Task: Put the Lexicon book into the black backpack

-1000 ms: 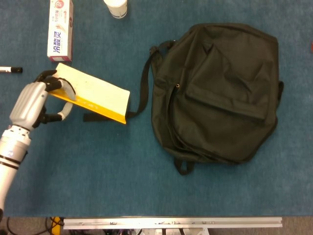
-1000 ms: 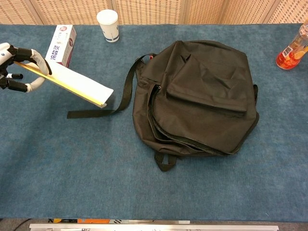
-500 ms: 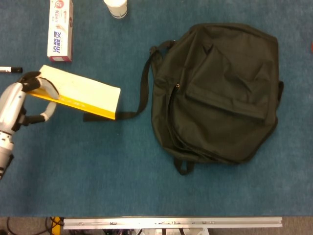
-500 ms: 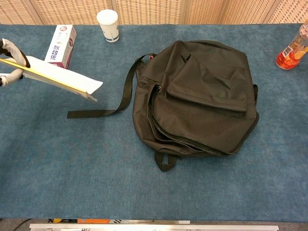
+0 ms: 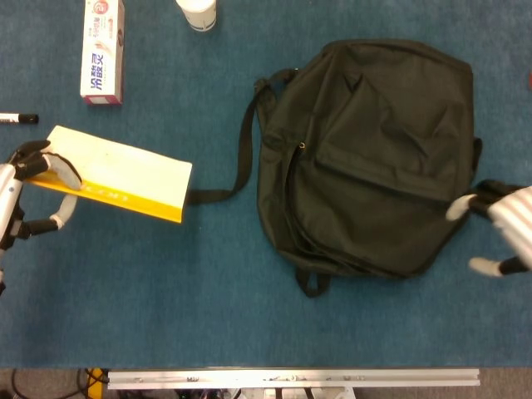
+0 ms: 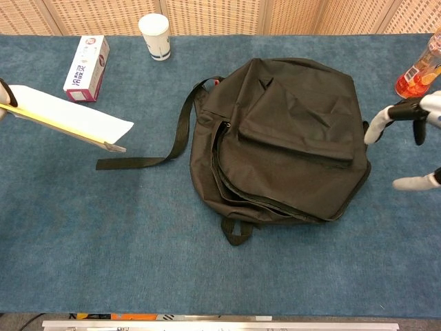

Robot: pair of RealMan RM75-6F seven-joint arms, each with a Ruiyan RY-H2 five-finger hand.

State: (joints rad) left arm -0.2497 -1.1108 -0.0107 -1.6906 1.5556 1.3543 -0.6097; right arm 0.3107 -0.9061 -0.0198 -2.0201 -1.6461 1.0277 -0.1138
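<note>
The Lexicon book is yellow with a pale cover and is held above the blue table at the far left. My left hand grips its left end, thumb under the spine. In the chest view the book tilts down to the right, with only a fingertip of the left hand at the frame edge. The black backpack lies flat in the middle right, its zip slightly parted along the left side. My right hand is at the right edge beside the backpack, fingers spread, holding nothing.
A toothpaste box and a white paper cup stand at the back left. A black marker lies at the left edge. A bottle of orange drink stands at the back right. The backpack strap trails left across the table.
My left hand has carried the book leftward, away from the backpack. My right hand has come into view at the right edge next to the backpack.
</note>
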